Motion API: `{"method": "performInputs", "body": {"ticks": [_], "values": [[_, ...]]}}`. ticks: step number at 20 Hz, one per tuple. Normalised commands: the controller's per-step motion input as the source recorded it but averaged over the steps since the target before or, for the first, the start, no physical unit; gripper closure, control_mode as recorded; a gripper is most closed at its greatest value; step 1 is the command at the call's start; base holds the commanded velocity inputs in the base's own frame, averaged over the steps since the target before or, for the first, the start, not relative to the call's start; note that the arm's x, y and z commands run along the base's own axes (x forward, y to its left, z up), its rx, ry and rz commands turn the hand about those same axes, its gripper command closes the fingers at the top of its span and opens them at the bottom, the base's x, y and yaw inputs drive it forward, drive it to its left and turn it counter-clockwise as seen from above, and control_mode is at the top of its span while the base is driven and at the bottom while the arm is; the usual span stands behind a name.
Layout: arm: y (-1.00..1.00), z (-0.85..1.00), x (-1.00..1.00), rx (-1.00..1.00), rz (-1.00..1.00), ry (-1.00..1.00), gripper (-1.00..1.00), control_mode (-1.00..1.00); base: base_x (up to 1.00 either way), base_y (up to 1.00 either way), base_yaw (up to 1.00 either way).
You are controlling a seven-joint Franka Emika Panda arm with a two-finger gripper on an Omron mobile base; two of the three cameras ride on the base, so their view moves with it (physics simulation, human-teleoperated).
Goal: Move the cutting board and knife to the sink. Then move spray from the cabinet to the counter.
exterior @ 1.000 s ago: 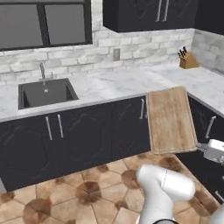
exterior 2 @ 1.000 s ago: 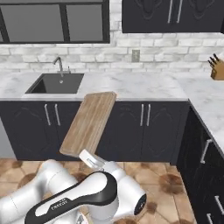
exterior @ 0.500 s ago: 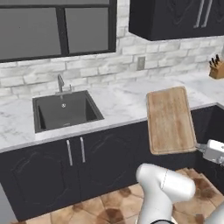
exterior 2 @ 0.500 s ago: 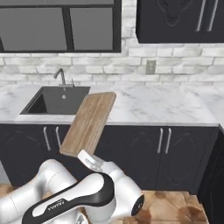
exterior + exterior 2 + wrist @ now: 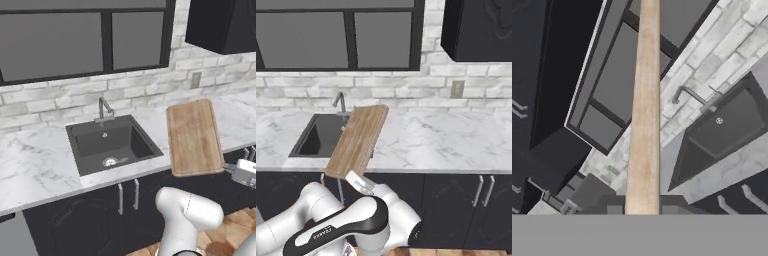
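The light-brown wooden cutting board (image 5: 194, 137) hangs in the air in front of the white marble counter (image 5: 35, 170), just right of the sink (image 5: 100, 141). My gripper (image 5: 231, 170) is shut on the board's near short edge. From the right base view the cutting board (image 5: 358, 138) tilts up from the gripper (image 5: 358, 182) toward the sink (image 5: 313, 140). In the hand view the cutting board (image 5: 644, 110) is edge-on between the fingertips (image 5: 614, 205). A black wall cabinet (image 5: 481, 30) hangs at the upper right. The knife and the spray are out of view.
A grey faucet (image 5: 103, 107) stands behind the sink basin. A dark-framed window (image 5: 85, 40) covers the brick wall above it, with a wall outlet (image 5: 196, 79) to the right. Black base cabinets (image 5: 471, 200) with grey handles run under the counter.
The whole scene has slid right and come closer in both base views, so the base has driven left toward the sink. The board stays held in the gripper.
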Motion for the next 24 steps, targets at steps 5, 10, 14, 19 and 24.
{"method": "performInputs", "body": {"ticks": [5,10,14,19,24], "values": [[0.00,0.00,0.00,0.00,0.00,0.00,1.00,1.00,0.41,0.59,-0.04],[0.00,0.00,0.00,0.00,0.00,0.00,1.00,1.00,0.68,0.56,-0.03],[0.00,0.00,0.00,0.00,0.00,0.00,1.00,1.00,0.74,0.31,-0.04],[0.00,0.00,0.04,0.00,0.00,0.02,1.00,-1.00,0.26,0.00,0.00],[0.12,0.00,0.43,0.00,0.00,0.26,1.00,-1.00,0.00,0.00,0.00]]}}
